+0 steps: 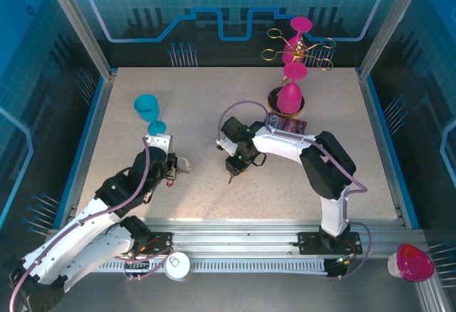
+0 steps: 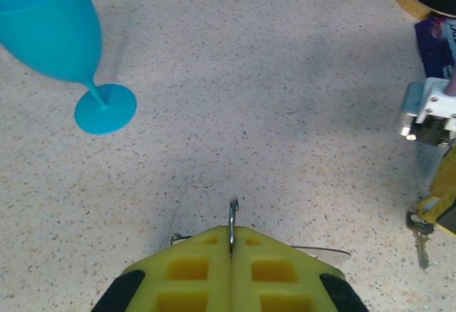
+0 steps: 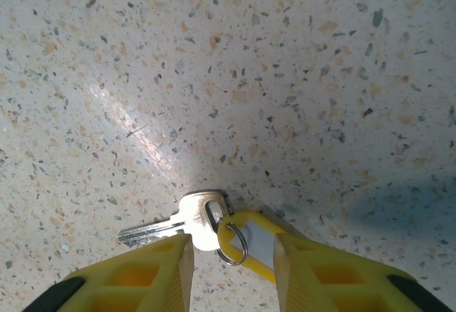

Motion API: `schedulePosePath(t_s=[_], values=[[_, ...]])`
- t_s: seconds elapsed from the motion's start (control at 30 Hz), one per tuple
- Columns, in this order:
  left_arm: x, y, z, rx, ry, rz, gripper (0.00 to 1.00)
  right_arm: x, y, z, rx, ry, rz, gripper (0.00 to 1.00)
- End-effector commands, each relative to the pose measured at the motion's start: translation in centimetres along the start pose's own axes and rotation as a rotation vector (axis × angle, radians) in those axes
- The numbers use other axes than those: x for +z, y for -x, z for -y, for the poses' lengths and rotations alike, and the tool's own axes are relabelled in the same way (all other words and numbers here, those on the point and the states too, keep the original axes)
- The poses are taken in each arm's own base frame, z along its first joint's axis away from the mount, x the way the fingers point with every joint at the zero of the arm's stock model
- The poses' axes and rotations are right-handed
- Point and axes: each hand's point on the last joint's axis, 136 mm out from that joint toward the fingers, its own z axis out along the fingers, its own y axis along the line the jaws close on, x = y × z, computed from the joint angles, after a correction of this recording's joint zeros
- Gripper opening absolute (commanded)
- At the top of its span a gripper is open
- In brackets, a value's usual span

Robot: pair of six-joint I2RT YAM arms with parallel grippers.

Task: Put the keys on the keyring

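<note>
In the left wrist view my left gripper is shut on the keyring, whose thin silver loop stands edge-on between the yellow fingertips. From above, the left gripper sits left of centre. My right gripper is open, low over the table, its fingers astride a silver key. The key lies flat, joined by a small ring to a yellow tag that reaches the right finger. In the left wrist view that key shows under the right gripper. From above, the right gripper is mid-table.
A blue goblet stands just beyond the left gripper. At the back right, a gold wire rack holds pink goblets. A purple snack packet lies by its base, close behind the right arm.
</note>
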Motion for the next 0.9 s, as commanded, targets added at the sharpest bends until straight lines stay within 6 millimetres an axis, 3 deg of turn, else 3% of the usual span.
schedulePosePath(t_s=[0.0, 0.37, 0.87], values=[[0.0, 0.7, 0.8, 0.015, -0.044, 0.025, 0.00, 1.3, -1.1, -0.5, 0.018, 0.029, -0.049, 0.35], [0.1, 0.4, 0.8, 0.022, -0.046, 0.018, 0.00, 1.9, -1.7, -0.6, 0.015, 0.020, -0.085, 0.29], [-0.1, 0.3, 0.5, 0.027, -0.037, 0.016, 0.00, 0.3, -1.2, -0.9, 0.008, 0.023, -0.053, 0.03]])
